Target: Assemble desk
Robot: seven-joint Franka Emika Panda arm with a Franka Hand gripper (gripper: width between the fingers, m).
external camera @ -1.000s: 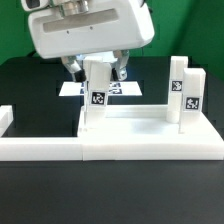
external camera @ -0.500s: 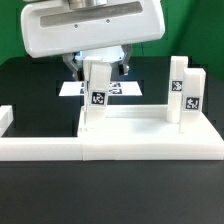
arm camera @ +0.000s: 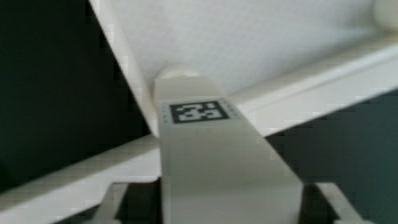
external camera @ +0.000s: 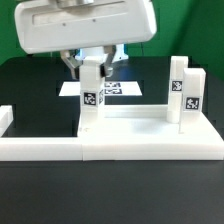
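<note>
Well, from the exterior view the gripper (external camera: 93, 68) pinches a tagged leg (external camera: 91, 93) upright over the desk top (external camera: 150, 135), where two legs (external camera: 186, 92) stand. Wrist view: that leg (arm camera: 210, 150) apparently sits between the fingers (arm camera: 128, 198).

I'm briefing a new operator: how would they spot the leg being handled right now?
Find the white desk top against the border rail. Three legs stand on it; take the one toward the exterior view's left, the only leg directly under the end effector.

Bright even light, soft blur, low resolution
</note>
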